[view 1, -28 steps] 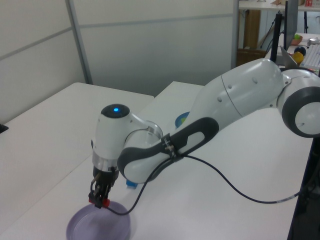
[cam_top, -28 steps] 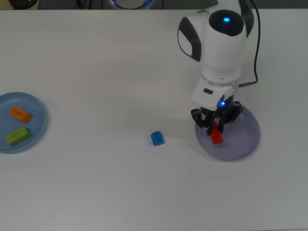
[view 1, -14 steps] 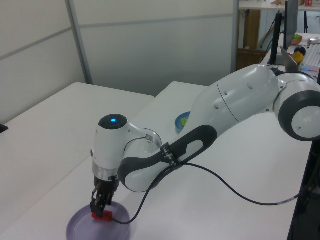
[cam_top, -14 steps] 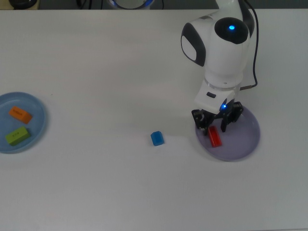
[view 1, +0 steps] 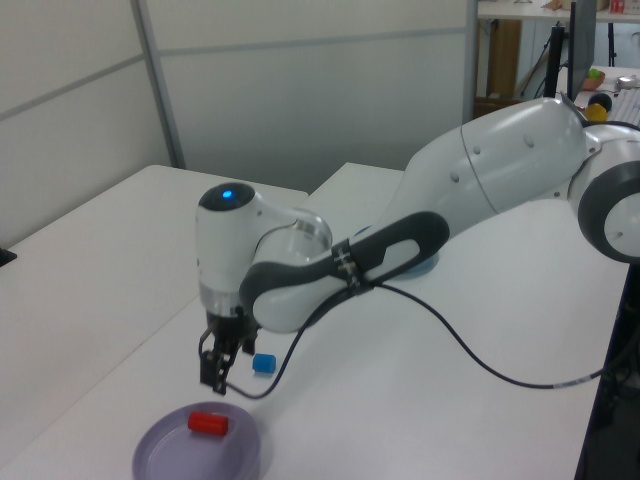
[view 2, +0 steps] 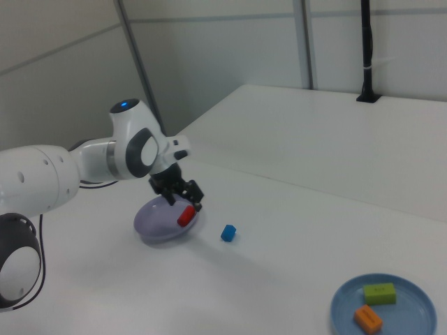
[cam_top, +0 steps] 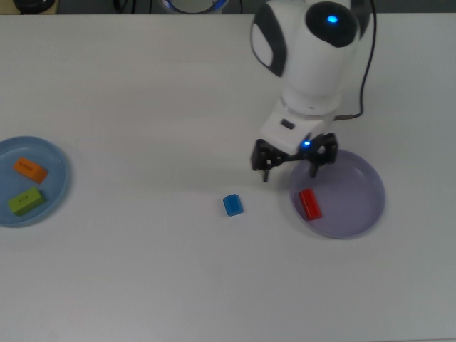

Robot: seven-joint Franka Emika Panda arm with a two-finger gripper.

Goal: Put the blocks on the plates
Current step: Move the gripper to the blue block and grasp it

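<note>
Top view, arm: the white Panda arm [cam_top: 313, 57] reaches in from the top view's upper edge, and you see its wrist hanging above the table [cam_top: 142, 107].
Lavender plate [cam_top: 356, 214]: it lies just to the top view's right of the claw and below it, with the rim nearest the claw.
Light blue plate [cam_top: 53, 153]: it sits far off to the top view's left, well apart from the claw, holding the orange block [cam_top: 30, 169] and the lime-green block [cam_top: 25, 201].
Claw: your gripper [cam_top: 293, 165] hangs spread open and empty, off the table.
Red block [cam_top: 309, 204]: it rests on the lavender plate, below the claw in the top view, not held.
Blue block [cam_top: 232, 204]: you find the last loose block on bare table, below the claw and toward the top view's left, near it.
Blue block, look: small, stubby, solid blue, with barely any long axis, so I judge grip direction matters little.
</note>
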